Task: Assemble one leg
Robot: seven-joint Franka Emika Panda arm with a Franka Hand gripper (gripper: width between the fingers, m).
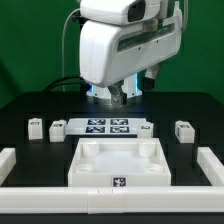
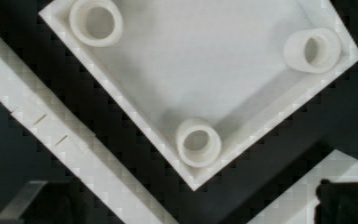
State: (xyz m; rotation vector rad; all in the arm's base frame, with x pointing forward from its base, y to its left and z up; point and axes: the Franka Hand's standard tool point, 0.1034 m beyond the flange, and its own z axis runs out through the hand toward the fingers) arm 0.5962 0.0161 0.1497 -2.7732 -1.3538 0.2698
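Four small white legs with marker tags stand on the black table in the exterior view: two on the left (image 1: pixel 36 127) (image 1: pixel 57 127) and two on the right (image 1: pixel 183 131). The large white square tabletop (image 1: pixel 120 165) lies in front of them. The wrist view looks down on the tabletop (image 2: pixel 194 70) and three of its round sockets. My gripper (image 1: pixel 112 96) hangs above the table in front of the marker board (image 1: pixel 108 127), apart from every leg. Its dark fingertips (image 2: pixel 336 200) stand wide apart with nothing between them. A bit of one leg shows in the wrist view.
White rails border the work area on the exterior view's left (image 1: pixel 10 160), right (image 1: pixel 212 165) and front (image 1: pixel 110 200). A white strip (image 2: pixel 60 140) runs diagonally beside the tabletop in the wrist view. The arm's bulky white body (image 1: pixel 120 45) fills the upper middle.
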